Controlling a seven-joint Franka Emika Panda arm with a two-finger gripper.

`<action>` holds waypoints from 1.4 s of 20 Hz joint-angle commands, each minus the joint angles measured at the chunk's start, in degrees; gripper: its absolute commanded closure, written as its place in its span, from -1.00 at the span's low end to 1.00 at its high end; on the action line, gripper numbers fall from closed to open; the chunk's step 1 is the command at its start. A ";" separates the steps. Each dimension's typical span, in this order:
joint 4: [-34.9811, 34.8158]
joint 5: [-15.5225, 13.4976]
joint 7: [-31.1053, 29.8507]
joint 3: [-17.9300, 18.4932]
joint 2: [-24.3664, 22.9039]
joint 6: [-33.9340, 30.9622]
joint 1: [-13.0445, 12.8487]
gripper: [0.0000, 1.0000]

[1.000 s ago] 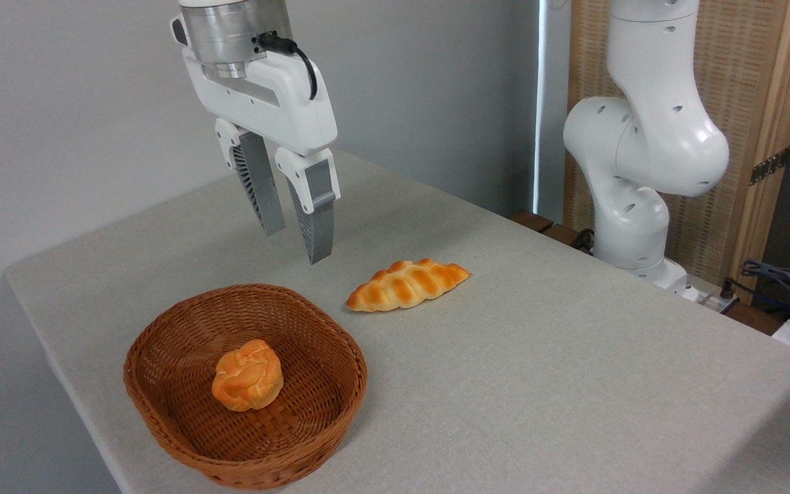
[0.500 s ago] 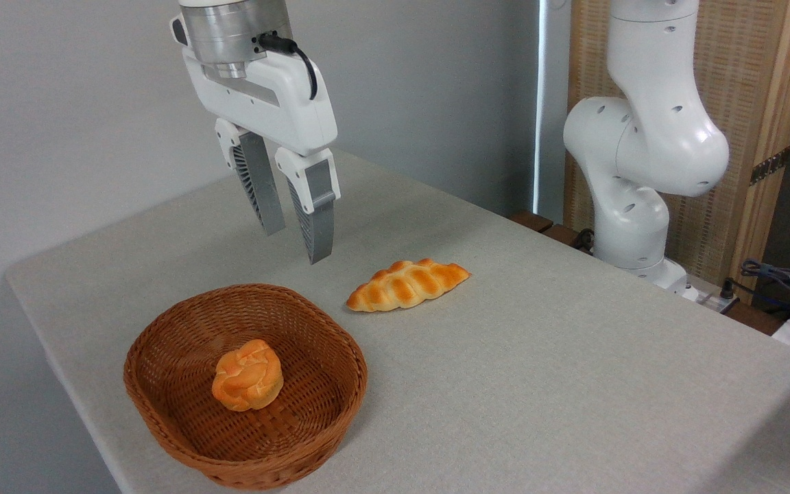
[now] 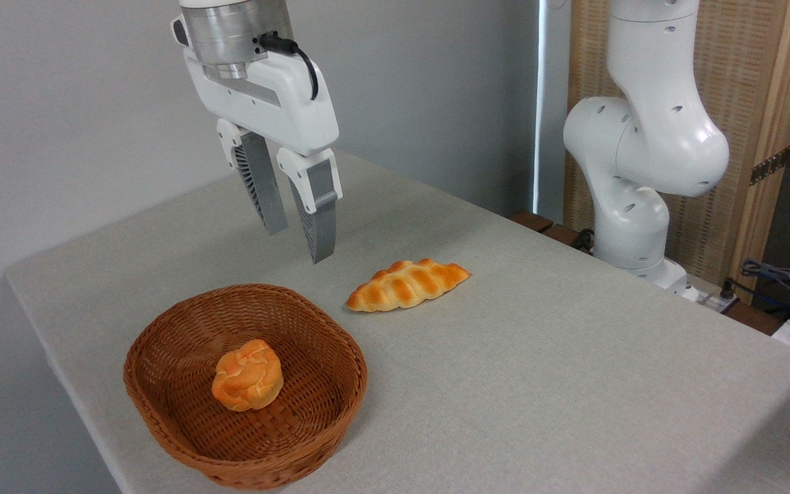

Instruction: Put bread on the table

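tool (image 3: 297, 245) open, high above basket (image 3: 162, 405) rim

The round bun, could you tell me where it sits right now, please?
The round bun lies inside the wicker basket at lower left, with the braided loaf on the table to its upper right.

The basket (image 3: 244, 439) front rim is fully in view.

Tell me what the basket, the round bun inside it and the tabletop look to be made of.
Basket: brown woven wicker or rattan, shown by its interlaced strands and braided rim.
Round bun: smooth, slightly glossy orange-golden surface with paler creases; it could be real bread or a foam or plastic replica, the picture cannot settle which.
Tabletop: matte light grey-beige speckled covering, possibly fabric or laminate.
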 commanded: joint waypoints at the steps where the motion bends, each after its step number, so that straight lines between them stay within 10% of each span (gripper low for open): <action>1: 0.99 0.33 -0.58 0.03 0.06 -2.97 -0.39 -1.00; 17: 0.20 0.33 -0.49 0.38 0.06 -0.60 0.22 -1.00; 28: -11.73 -1.61 -1.28 -0.32 -0.02 27.67 1.01 -1.00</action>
